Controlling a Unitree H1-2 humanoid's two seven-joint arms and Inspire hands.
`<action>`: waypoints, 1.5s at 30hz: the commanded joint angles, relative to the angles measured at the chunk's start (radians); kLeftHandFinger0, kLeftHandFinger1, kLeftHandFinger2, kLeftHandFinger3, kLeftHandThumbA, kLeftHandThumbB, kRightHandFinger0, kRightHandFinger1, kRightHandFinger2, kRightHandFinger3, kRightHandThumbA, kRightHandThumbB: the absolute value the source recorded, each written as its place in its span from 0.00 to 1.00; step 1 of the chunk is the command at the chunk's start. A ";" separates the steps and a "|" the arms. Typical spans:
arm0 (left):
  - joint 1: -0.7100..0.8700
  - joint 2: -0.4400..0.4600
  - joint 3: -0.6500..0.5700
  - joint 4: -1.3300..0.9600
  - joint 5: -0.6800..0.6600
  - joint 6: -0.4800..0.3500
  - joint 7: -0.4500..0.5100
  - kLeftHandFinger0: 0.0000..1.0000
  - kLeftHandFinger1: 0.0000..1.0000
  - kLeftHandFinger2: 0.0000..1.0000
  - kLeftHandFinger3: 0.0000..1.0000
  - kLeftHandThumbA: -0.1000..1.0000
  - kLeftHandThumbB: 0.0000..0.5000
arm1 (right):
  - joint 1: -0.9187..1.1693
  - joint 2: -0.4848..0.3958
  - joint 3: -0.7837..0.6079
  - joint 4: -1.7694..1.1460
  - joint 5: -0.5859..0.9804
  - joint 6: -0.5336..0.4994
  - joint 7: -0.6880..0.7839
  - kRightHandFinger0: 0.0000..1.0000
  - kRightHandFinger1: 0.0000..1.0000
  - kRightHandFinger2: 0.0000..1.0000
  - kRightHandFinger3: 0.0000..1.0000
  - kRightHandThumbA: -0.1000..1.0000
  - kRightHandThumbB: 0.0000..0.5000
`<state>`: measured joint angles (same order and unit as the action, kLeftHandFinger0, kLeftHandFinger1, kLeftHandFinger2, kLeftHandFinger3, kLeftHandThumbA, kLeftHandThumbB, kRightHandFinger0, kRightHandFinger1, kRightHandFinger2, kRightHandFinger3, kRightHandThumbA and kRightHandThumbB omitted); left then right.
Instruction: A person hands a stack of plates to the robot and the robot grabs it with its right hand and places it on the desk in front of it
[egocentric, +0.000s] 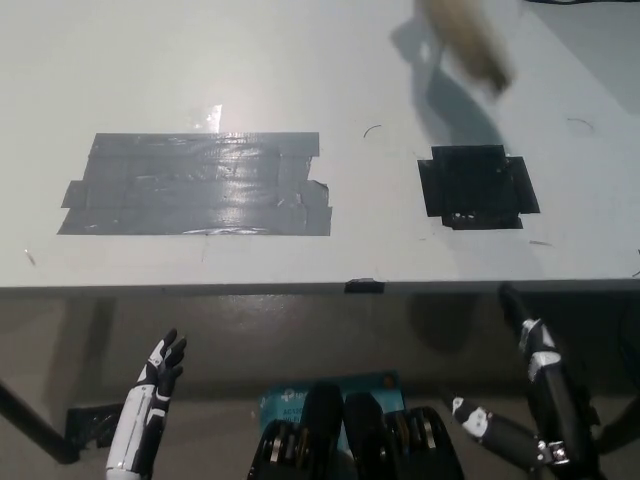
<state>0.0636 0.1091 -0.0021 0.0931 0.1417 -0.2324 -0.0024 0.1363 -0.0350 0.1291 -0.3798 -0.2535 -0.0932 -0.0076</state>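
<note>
Hanging empty with fingers spread below the desk's (340, 80) near edge, the black right hand (535, 370) should rise, kept wide, toward the person's blurred hand (470, 40) at the far right corner; no plates are visible, and the white left hand (150, 395) rests open below the near left.

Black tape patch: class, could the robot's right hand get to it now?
Probably yes: the right hand hangs below the desk edge, nearly in line with the black tape patch; only bare desk lies between.
</note>
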 joint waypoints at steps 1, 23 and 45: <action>-0.004 0.005 0.004 -0.005 0.007 -0.054 0.018 1.00 1.00 1.00 1.00 1.00 0.48 | -0.114 0.036 -0.034 -0.167 -0.307 -0.100 -0.104 1.00 1.00 1.00 1.00 0.88 0.50; -0.009 -0.001 0.002 0.000 0.009 -0.062 0.016 1.00 1.00 1.00 1.00 1.00 0.49 | -0.557 0.050 -0.058 0.154 -0.530 0.079 -0.176 1.00 1.00 1.00 1.00 1.00 0.61; -0.019 0.004 0.005 0.000 0.010 -0.062 0.012 1.00 1.00 1.00 1.00 1.00 0.49 | -0.936 -0.005 -0.028 0.701 -0.544 0.138 -0.338 1.00 1.00 1.00 1.00 0.87 0.80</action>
<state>0.0501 0.1050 0.0035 0.1134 0.1443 -0.2547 -0.0026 -0.6954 -0.0244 0.0863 0.2637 -0.7679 0.0277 -0.2624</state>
